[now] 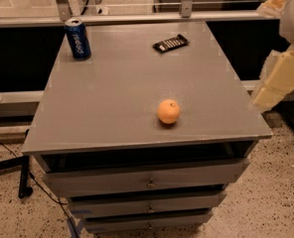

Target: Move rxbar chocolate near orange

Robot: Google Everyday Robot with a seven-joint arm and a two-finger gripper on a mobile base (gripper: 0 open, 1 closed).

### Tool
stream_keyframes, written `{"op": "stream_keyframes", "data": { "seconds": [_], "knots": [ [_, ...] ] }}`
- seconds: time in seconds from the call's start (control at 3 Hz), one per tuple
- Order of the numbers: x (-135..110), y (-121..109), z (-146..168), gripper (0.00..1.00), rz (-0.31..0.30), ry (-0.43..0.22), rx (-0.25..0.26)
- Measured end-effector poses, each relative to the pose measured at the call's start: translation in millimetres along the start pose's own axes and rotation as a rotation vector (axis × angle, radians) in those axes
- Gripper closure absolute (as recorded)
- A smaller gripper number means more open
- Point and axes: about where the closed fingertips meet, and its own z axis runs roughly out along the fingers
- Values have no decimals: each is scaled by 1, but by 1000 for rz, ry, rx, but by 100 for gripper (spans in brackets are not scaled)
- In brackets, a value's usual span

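Note:
The rxbar chocolate (171, 43) is a flat black wrapper with white lettering, lying near the back of the grey cabinet top (112, 98), just right of centre. The orange (168, 111) sits toward the front, right of centre, well apart from the bar. My gripper (280, 78) shows as pale cream parts at the right edge of the view, beside the cabinet's right side and off its top. It holds nothing that I can see.
A blue soda can (78, 38) stands upright at the far left corner. The cabinet has several drawers (147, 180) below its front edge. A metal rail (137, 18) runs behind it. Speckled floor surrounds it.

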Motion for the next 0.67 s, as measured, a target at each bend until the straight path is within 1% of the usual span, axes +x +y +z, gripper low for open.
{"op": "stream_keyframes", "data": {
  "seconds": [0.33, 0.67],
  "knots": [
    [-2, -23, 44, 0, 16, -101, 39],
    [-8, -54, 82, 0, 35, -193, 80]
  ]
}}
